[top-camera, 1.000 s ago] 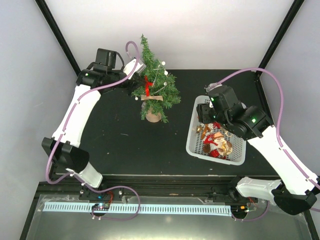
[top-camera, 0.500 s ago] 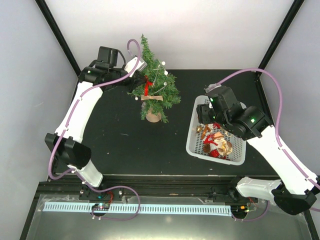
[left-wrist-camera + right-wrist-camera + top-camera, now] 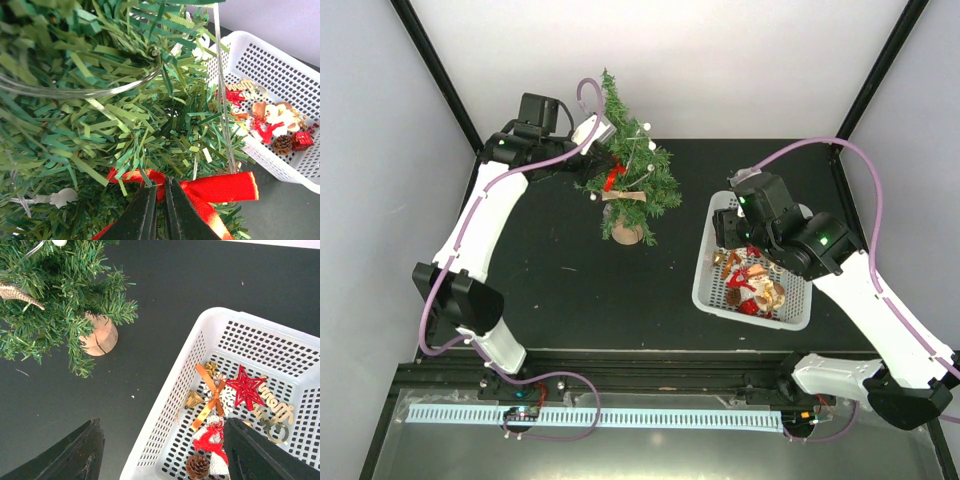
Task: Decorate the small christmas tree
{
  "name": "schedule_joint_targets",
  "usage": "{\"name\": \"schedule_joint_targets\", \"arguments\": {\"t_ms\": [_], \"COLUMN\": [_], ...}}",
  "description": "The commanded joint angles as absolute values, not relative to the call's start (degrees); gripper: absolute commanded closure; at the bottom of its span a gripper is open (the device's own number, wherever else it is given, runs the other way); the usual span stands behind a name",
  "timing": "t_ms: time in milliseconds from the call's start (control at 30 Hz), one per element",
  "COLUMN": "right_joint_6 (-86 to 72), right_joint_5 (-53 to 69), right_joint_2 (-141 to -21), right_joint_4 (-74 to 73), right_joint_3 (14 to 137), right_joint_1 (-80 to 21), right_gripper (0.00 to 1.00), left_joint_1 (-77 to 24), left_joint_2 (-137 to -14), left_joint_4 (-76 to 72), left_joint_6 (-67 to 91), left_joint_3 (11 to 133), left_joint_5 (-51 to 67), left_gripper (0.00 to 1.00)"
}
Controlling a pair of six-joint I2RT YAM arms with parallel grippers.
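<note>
Seen from above, the small christmas tree is being shown standing upright, left of the white basket. From the left wrist, its red bow is being pinched by the narrowed left gripper. From the right wrist, the right gripper is being held wide over the basket's rim.

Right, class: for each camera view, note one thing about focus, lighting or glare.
Top external view: soft even light, faint shadows on the table, tree sharp. Left wrist view: nearest needles blurred, basket sharper, left fingers dark. Right wrist view: sharp, no glare, right fingers in shadow.
</note>
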State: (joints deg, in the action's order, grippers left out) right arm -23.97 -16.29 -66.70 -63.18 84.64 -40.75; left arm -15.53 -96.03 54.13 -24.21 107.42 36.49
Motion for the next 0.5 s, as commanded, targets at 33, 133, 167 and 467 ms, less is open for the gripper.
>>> {"name": "schedule_joint_targets", "arguments": {"t_ms": [33, 133, 167, 467], "right_joint_6": [-23.9, -23.8, -23.8, -23.8], "right_joint_5": [-16.1, -16.1, -16.1, -15.9], "right_joint_2": [-67.0, -67.2, -67.2, -67.2], "right_joint_4": [-61.9, -61.8, -61.8, -61.8], "right_joint_3": [84.5, 84.7, 84.7, 84.7], "right_joint_1": [-40.4, -40.3, -40.3, -40.2], "right_gripper": [0.33, 0.33, 0.33, 0.33], "left_joint_1": [-16.3, -16.3, -16.3, -16.0], "left_joint_2": [-96.4, -96.1, -95.9, -94.1], "left_joint_4": [54.0, 53.4, 53.2, 52.0], "left_joint_6": [-24.0, -23.8, -23.8, -23.8], "left_joint_3": [107.8, 107.8, 107.8, 107.6], "left_joint_5": [38.0, 37.0, 36.6, 32.6], "left_gripper": [0.91, 0.87, 0.86, 0.73]}}
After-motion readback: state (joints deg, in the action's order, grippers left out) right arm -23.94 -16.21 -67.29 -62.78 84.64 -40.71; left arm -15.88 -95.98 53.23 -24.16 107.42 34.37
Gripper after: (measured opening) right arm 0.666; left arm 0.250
